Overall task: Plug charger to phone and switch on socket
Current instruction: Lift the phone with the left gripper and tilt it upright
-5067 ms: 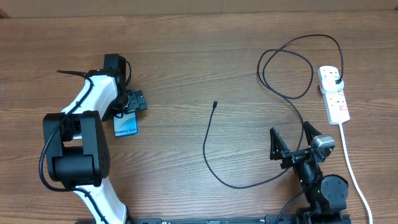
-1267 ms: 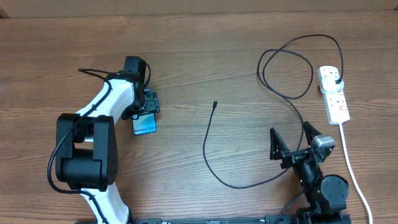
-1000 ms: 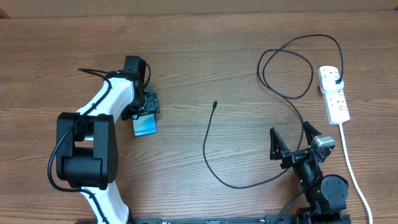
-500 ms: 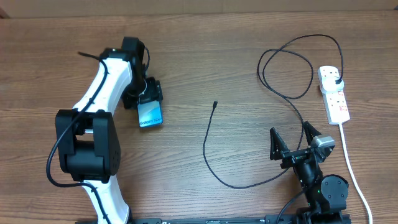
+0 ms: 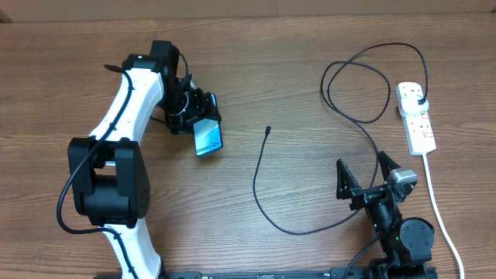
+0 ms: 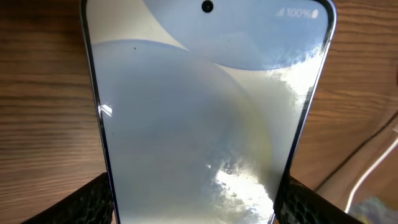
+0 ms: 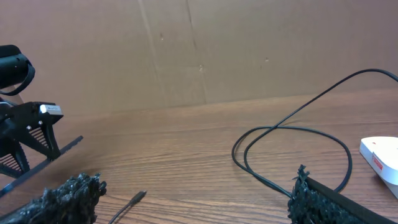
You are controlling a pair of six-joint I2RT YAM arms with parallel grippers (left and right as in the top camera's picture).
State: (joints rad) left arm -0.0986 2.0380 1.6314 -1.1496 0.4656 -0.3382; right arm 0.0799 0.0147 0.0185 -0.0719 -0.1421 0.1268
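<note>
My left gripper is shut on the phone, holding it above the table left of centre; its light blue screen fills the left wrist view between the two black pads. The charger, a thin black cable, curves across the table with its small plug tip right of the phone; the tip also shows in the right wrist view. Its white plug sits in the white socket strip at the far right. My right gripper is open and empty at the front right, beside the cable.
The socket's thick white cord runs toward the front right edge. The cable loops lie left of the strip. A brown cardboard wall stands behind the table.
My left gripper has carried the phone to the right and toward the cable tip, turning it. The right arm, cable and socket have not moved.
</note>
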